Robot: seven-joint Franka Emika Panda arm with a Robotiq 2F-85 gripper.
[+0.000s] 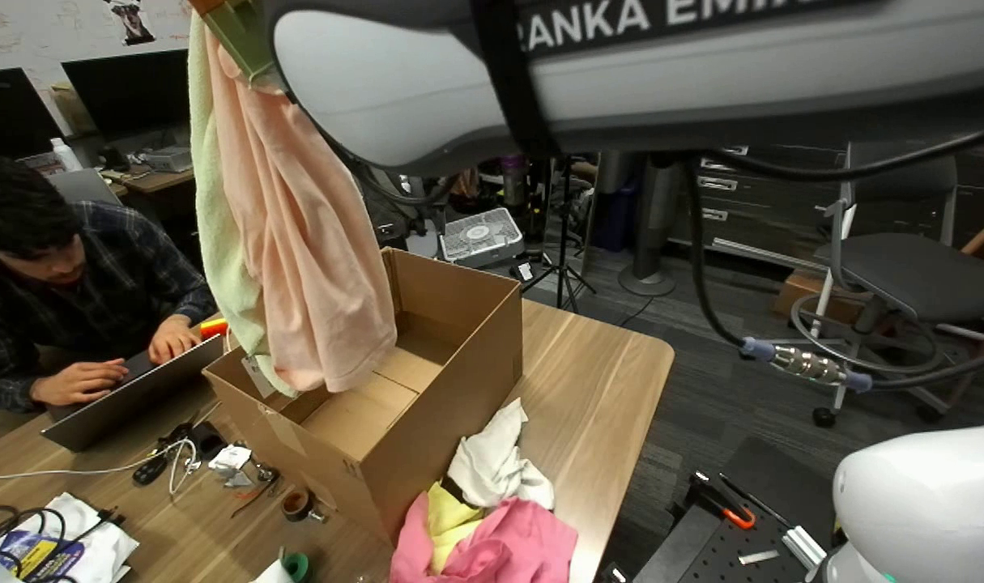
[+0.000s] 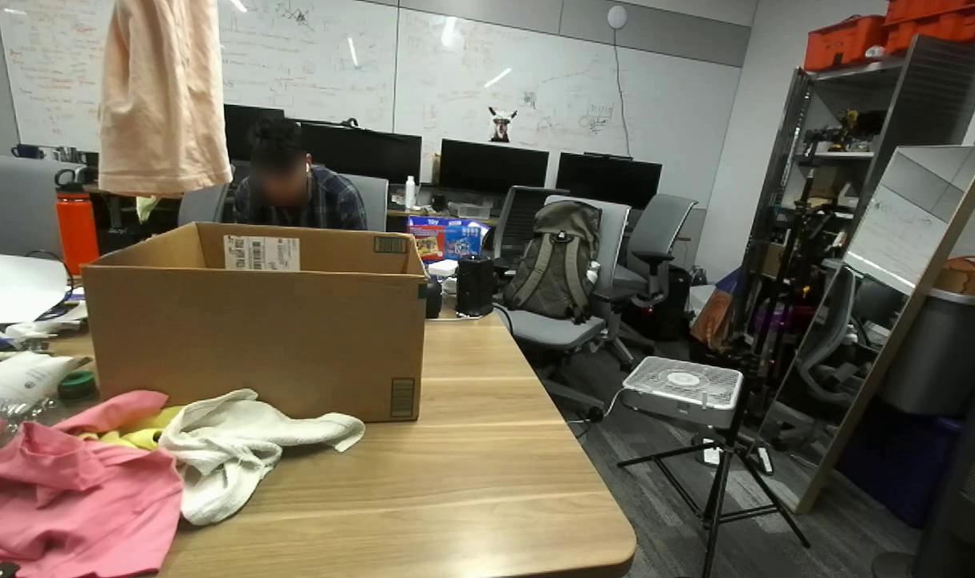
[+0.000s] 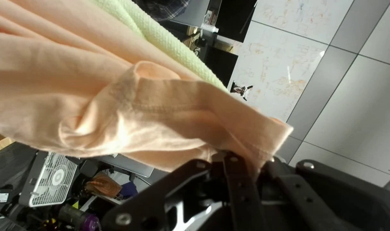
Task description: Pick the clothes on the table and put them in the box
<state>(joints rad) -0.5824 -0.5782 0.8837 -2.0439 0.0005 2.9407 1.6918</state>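
Clothes catch my eye first, some lying on the table, some hanging in the air. The table is pale, grained wood with a rounded corner, and the robot's arm stretches across high up. A man in plaid sits there with his head bowed. The brown cardboard box stands on the table, open at the top, its floor showing. Above it the peach cloth hangs in long folds, the hem higher than the rim in an exterior view; a pale green cloth hangs alongside (whether that one is gripped too, I can't tell). A pink cloth lies crumpled just beside the box, a white cloth touching the pink, and a yellow cloth pokes out between the two. The man's laptop is on the table as well. The black pincer stands narrow, clamped on the bunched top of the peach cloth. Smallest is a roll of tape near the box's foot.
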